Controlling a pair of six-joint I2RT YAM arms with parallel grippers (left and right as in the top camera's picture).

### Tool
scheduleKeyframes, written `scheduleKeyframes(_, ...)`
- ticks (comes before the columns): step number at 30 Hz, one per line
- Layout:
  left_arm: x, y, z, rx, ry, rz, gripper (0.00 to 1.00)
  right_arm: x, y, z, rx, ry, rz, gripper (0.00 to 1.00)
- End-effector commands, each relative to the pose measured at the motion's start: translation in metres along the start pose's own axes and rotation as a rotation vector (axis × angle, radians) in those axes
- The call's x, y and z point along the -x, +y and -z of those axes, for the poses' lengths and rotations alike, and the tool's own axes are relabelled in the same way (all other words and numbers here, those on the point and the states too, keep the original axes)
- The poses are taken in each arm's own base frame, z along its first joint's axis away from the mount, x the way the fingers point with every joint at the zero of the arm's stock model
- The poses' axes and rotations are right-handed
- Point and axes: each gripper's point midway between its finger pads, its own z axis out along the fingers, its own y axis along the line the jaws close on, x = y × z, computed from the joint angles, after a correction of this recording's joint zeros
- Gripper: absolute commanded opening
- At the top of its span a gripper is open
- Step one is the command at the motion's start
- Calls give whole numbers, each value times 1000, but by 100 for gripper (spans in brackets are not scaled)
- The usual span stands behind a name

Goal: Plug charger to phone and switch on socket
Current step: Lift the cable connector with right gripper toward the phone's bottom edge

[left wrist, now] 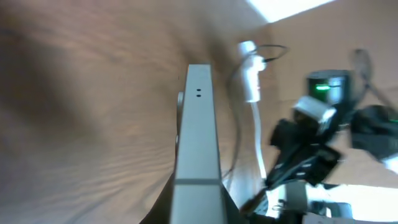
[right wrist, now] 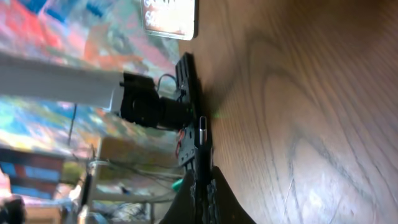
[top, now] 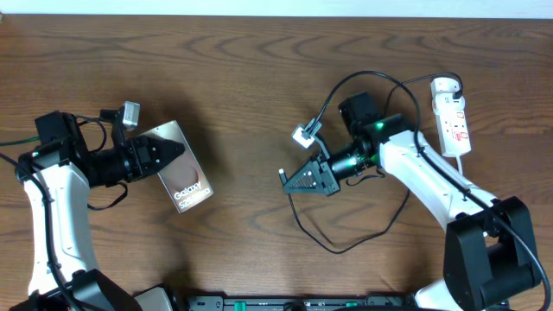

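The phone (top: 186, 177), a bronze slab with white lettering, is held tilted at the table's left with my left gripper (top: 171, 155) shut on its upper end. In the left wrist view the phone (left wrist: 198, 124) shows edge-on between the jaws of that gripper (left wrist: 198, 194). My right gripper (top: 289, 179) hovers mid-table, pointing at the phone, shut on the charger's black plug end (right wrist: 200, 134). The charger's thin black cable (top: 346, 246) loops across the table toward the white socket (top: 452, 112) at the far right. The socket (left wrist: 250, 74) also shows in the left wrist view.
Each arm's base stands at the near edge, the left arm (top: 52, 216) and the right arm (top: 484, 242). The socket's white cord (top: 465, 164) trails toward me beside the right arm. Brown wooden table (top: 259, 86) lies between the grippers.
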Motion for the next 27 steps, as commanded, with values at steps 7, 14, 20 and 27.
scheduleKeyframes(7,13,-73,4,-385,-100,-216,7,-18,13,-24,202,-40,93,1)
scheduleKeyframes(14,-2,-93,-21,-446,-20,-360,7,-15,32,-46,322,-34,207,1)
scheduleKeyframes(20,-6,-102,-31,-472,6,-425,8,-9,40,-59,356,-13,243,1)
scheduleKeyframes(27,-6,-102,-31,-470,20,-367,7,-10,44,-65,368,-4,286,1)
